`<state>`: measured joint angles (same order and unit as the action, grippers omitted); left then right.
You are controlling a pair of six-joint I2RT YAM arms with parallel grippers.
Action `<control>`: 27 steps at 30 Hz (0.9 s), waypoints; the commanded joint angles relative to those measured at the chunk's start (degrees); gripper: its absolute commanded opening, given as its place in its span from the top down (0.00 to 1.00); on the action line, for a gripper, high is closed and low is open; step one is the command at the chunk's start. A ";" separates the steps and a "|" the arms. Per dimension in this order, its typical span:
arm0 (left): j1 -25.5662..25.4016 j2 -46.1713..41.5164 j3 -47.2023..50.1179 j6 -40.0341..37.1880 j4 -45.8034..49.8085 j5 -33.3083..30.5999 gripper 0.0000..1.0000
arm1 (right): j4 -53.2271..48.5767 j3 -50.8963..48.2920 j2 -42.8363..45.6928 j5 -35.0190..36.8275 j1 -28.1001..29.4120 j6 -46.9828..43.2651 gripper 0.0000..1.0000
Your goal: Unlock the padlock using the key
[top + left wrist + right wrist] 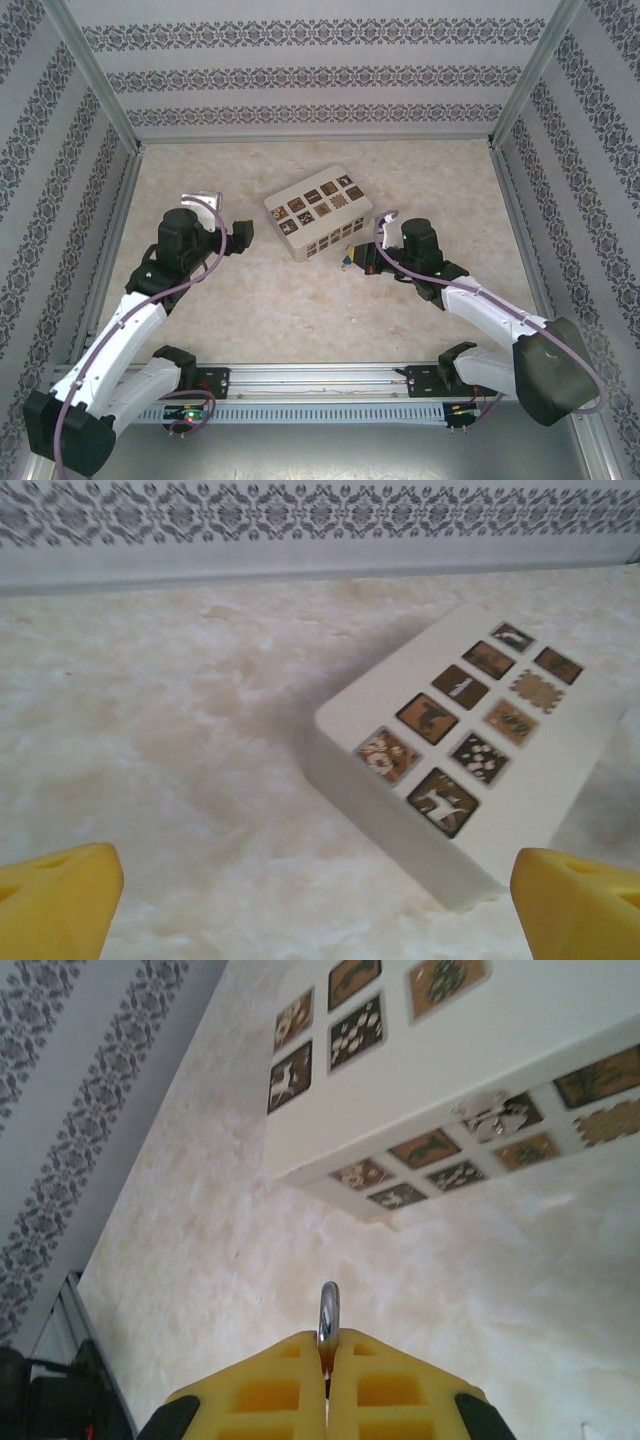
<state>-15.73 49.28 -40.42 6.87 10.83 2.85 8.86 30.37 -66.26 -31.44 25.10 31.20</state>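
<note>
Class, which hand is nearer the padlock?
Right. The right hand is shut on the padlock, shackle poking out; the left hand stands open on the cream box's other side.

Bright, soft, even light throughout.
The cream box (540,800) threw a faint shadow toward 9 o'clock across the tabletop (150,730); fingers (55,900) of the left gripper (320,925), at 5 and 7 o'clock, looked soft.

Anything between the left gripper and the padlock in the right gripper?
Yes, the cream box. In the top view its near corner lies on the line from the open left gripper to the right gripper, which is shut on the padlock.
</note>
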 commanded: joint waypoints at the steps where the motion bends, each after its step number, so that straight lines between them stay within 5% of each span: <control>1: 0.60 -2.63 4.14 -6.89 -4.81 -5.06 0.01 | -5.72 2.09 -0.16 -1.61 1.45 -2.34 1.00; 14: 0.58 -7.35 15.52 -10.75 -13.17 -11.73 0.01 | -17.35 8.21 -4.15 -0.90 8.21 -4.68 1.00; 27: 0.59 -7.18 14.23 -13.37 -13.21 -7.69 0.01 | -20.01 18.32 -16.62 -2.55 14.61 -7.26 1.00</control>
<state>-15.73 42.65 -26.85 -5.48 0.95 -5.43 -9.87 45.91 -80.68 -32.47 38.26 25.45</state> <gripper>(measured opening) 0.993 0.061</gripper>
